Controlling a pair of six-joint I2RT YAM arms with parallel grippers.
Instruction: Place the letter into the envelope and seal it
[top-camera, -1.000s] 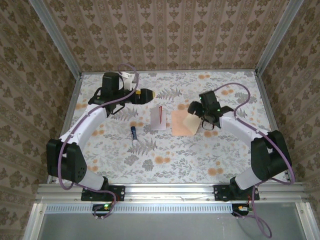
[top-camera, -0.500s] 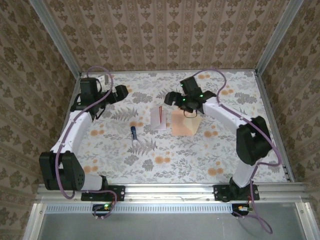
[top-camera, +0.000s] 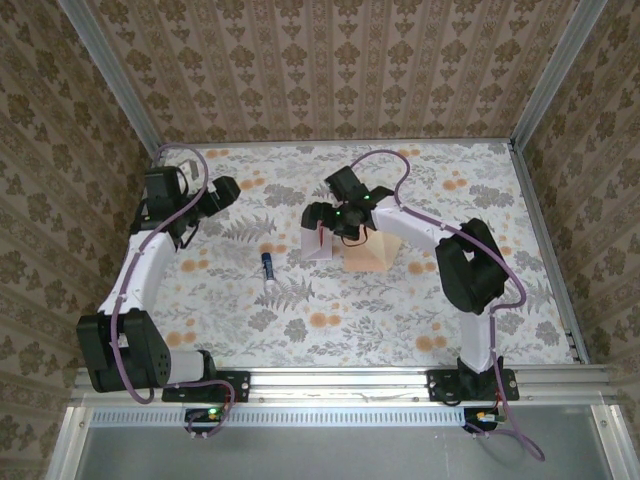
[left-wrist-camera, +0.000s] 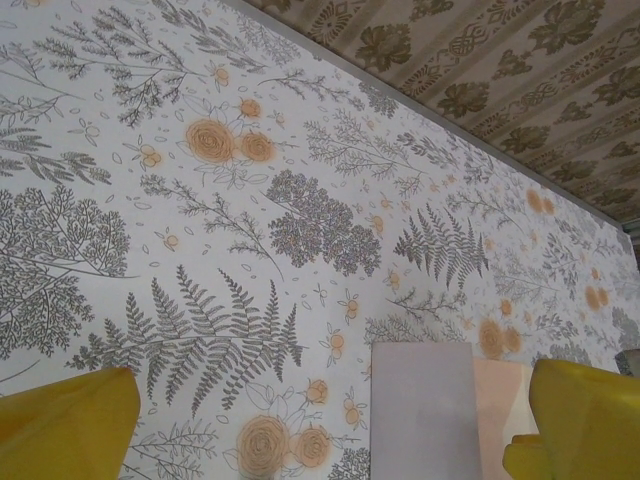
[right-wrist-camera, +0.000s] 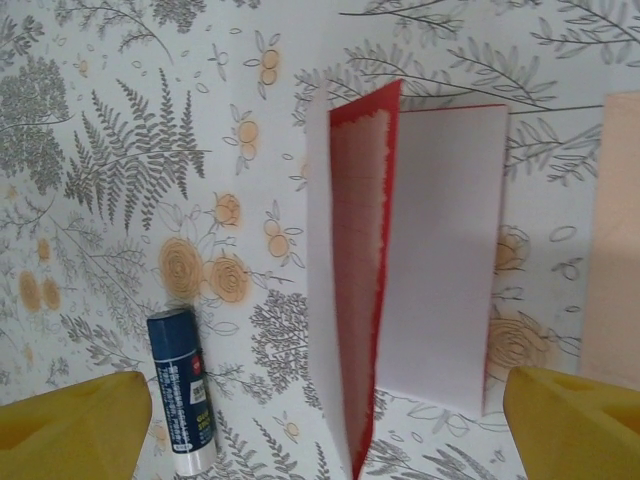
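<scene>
The letter (top-camera: 318, 242) lies folded on the flowered table; in the right wrist view one leaf of the letter (right-wrist-camera: 440, 290) stands up and shows a red inner face. Just right of it lies the peach envelope (top-camera: 366, 252), seen at the frame edge as the envelope (right-wrist-camera: 612, 240). My right gripper (top-camera: 328, 220) hovers open over the letter, its yellow fingertips (right-wrist-camera: 575, 420) on either side and apart from the paper. My left gripper (top-camera: 222, 190) is open at the back left, looking across at the letter (left-wrist-camera: 420, 410) and the envelope (left-wrist-camera: 505, 410).
A blue glue stick (top-camera: 268, 265) lies left of the letter, shown as the glue stick (right-wrist-camera: 182, 400) beside my right gripper's left finger. Patterned walls enclose the table (top-camera: 330, 320) on three sides.
My right arm has swung left from over the envelope to over the letter. My left arm has drawn back toward the left wall. Both grippers stayed open.
</scene>
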